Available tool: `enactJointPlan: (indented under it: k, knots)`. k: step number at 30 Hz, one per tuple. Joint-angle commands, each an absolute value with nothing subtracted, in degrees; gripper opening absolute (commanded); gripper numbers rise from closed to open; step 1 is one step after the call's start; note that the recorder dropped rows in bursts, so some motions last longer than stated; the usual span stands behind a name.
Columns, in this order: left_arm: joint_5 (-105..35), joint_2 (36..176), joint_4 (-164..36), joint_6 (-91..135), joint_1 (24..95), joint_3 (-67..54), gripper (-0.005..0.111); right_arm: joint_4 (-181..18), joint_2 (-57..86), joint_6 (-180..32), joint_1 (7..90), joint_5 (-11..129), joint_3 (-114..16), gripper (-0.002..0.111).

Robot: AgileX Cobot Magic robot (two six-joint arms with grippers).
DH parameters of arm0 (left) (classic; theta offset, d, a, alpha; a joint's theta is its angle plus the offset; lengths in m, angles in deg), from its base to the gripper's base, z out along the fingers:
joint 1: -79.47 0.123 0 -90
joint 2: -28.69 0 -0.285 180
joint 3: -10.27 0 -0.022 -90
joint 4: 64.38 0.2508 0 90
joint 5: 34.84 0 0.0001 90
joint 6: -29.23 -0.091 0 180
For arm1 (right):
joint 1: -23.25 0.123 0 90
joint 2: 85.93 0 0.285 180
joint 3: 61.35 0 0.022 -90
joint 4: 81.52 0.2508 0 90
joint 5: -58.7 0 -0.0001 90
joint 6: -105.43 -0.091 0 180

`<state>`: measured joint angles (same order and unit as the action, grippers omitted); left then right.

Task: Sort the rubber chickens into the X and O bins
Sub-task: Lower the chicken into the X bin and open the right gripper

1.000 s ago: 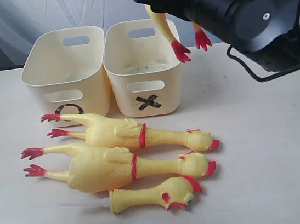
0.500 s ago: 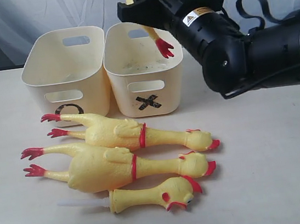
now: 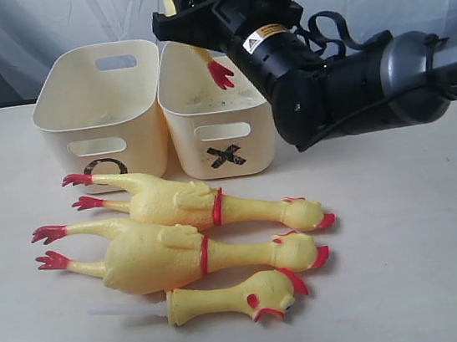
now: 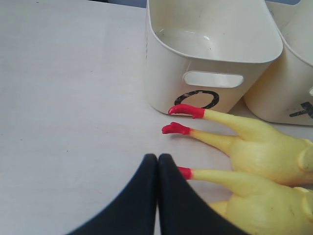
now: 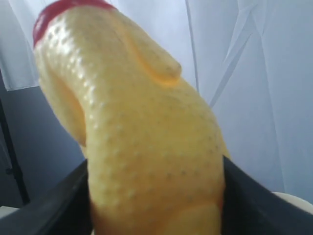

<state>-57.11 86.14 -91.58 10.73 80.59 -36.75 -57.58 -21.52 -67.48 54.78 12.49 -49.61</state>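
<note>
My right gripper (image 3: 193,9) is shut on a long rubber chicken (image 5: 151,147), held by its body high above the X bin (image 3: 250,139). One red foot (image 3: 220,74) of that chicken dangles over the bin's opening. The O bin (image 3: 121,122) stands just left of the X bin. Two long chickens (image 3: 191,205) (image 3: 168,259) lie side by side on the table before the bins, heads to the right. A shorter chicken with a white stick (image 3: 228,299) lies nearest the front. My left gripper (image 4: 157,161) is shut and empty, held back off to the left of the chickens.
The right arm's thick black body (image 3: 345,96) hangs over the table right of the X bin. A pale curtain (image 3: 24,29) closes off the back. Bare tabletop (image 3: 423,238) lies to the right of the chickens.
The right arm has swung left with its chicken. The dangling red foot has moved from beside the X bin's right rim to over its inside. The left gripper has stayed shut.
</note>
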Motion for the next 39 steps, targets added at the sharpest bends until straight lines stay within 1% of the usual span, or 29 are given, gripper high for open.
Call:
enactJointPlan:
  k: [1,11,20,26,30,32,35,36,38,39]
  knots:
    - [-57.1,86.2,-91.8,10.7,80.4,-36.6,0.0,-56.8,-23.2,-67.5,54.6,12.8,-51.6,-0.001]
    - [-57.3,86.2,-91.8,10.7,80.4,-36.6,0.0,-47.9,-27.2,-67.5,54.6,17.5,-53.6,-0.001]
    - [-57.3,86.2,-91.8,10.7,80.4,-36.6,0.0,-47.3,-29.4,-67.5,54.4,17.4,-53.6,-0.001]
    - [-57.3,86.2,-91.8,10.7,80.4,-36.6,0.0,-46.0,-30.7,-67.7,51.8,20.7,-53.6,-0.001]
    - [-57.3,86.2,-91.8,10.7,80.4,-36.6,0.0,-46.0,-30.7,-67.7,51.7,21.8,-53.6,0.0]
    - [-57.3,86.2,-91.8,10.7,80.4,-36.6,0.0,-46.3,-30.7,-67.7,51.7,22.2,-53.6,0.013]
    - [-57.3,86.2,-91.8,10.7,80.4,-36.6,0.0,-46.6,-30.7,-67.7,51.7,21.7,-53.6,0.042]
    - [-57.3,86.2,-91.8,10.7,80.4,-36.6,0.0,-46.6,-30.7,-67.7,51.7,21.3,-53.6,0.05]
    - [-57.3,86.2,-91.8,10.7,80.4,-36.6,0.0,-46.6,-30.7,-67.7,51.7,21.5,-54.1,0.057]
    - [-57.3,86.2,-91.8,10.7,80.4,-36.6,0.0,-46.6,-30.7,-67.7,51.7,21.9,-54.4,0.059]
